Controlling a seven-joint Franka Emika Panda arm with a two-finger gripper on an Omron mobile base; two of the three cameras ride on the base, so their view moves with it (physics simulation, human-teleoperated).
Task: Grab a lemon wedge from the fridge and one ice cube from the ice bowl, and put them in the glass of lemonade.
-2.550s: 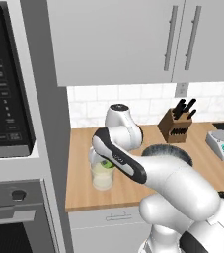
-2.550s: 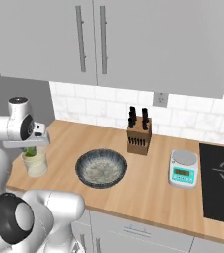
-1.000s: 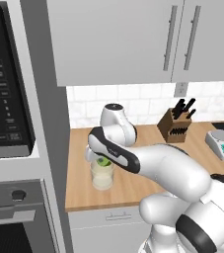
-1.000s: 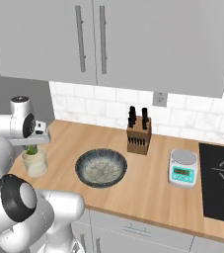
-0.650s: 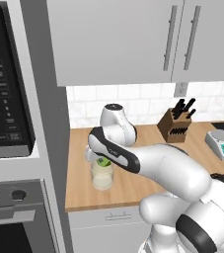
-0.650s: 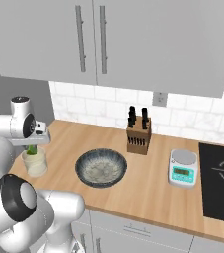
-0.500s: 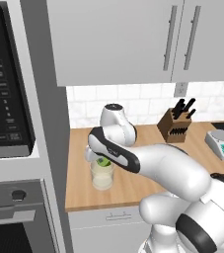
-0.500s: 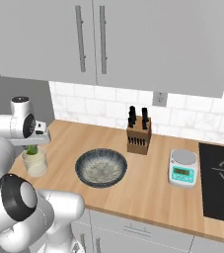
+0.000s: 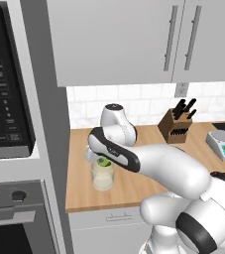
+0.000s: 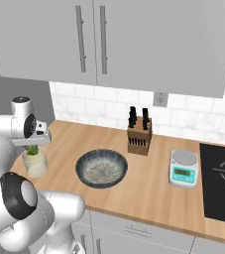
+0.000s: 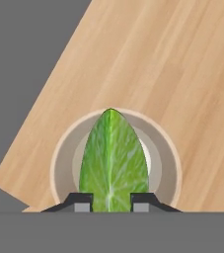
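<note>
Lemon wedge (image 11: pixel 113 163) clamped between the 2 tips of the pincer (image 11: pixel 111 200), jaws narrowed onto it, green face toward the hand camera, point aimed away. Hangs directly over the mouth of the glass of lemonade (image 11: pixel 168 163), centred inside the rim circle as seen from the hand. In the left base view, wedge (image 9: pixel 103 161) sits right at rim level of the glass (image 9: pixel 103 176); cannot tell whether it touches the liquid. In the right base view, small green bit (image 10: pixel 32 150) just under the hand, atop the glass (image 10: pixel 35 163). Pale cream liquid visible in the lower part of the glass.

Glass stands upright on the wooden tabletop (image 9: pixel 134 183), near its left end, close to the grey side panel (image 9: pixel 52 124) of the oven column. Pincer (image 9: pixel 102 158) pointed straight down over it.

Ice bowl (image 10: pixel 101 167) on the same tabletop, to the right of the glass, apart from it, pale contents inside. Further right along the back: knife block (image 10: pixel 139 135) with dark handles, near the tiled wall. Right of the bowl: white kitchen scale (image 10: pixel 184 169) with teal front. Black cooktop (image 10: pixel 220 183) at the far right edge. Grey wall cabinets (image 10: pixel 114 39) with 2 vertical bar handles above. Microwave (image 9: pixel 5 89) and oven front at the far left of the left base view.
</note>
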